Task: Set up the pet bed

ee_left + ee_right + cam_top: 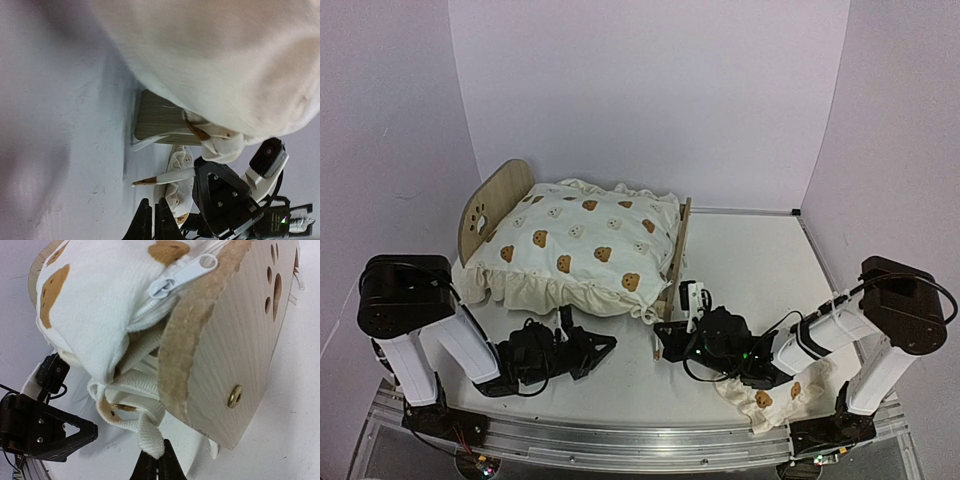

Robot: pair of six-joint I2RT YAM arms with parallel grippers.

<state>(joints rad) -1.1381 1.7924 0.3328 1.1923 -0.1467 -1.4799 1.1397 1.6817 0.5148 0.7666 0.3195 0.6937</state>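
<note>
The pet bed stands at the left middle, headboard to the left, footboard to the right. The large bear-print cushion lies on it and hides the base. My right gripper is low at the footboard's near corner. In the right wrist view it is shut on a white cushion tie beside the footboard. My left gripper hovers just above the table in front of the bed, shut and empty. The left wrist view shows the tie sticking out of the right gripper.
The small bear-print pillow lies at the near right under my right arm, and shows in the left wrist view. The cushion's ruffled edge hangs over the bed's near side. White walls stand close behind and at both sides.
</note>
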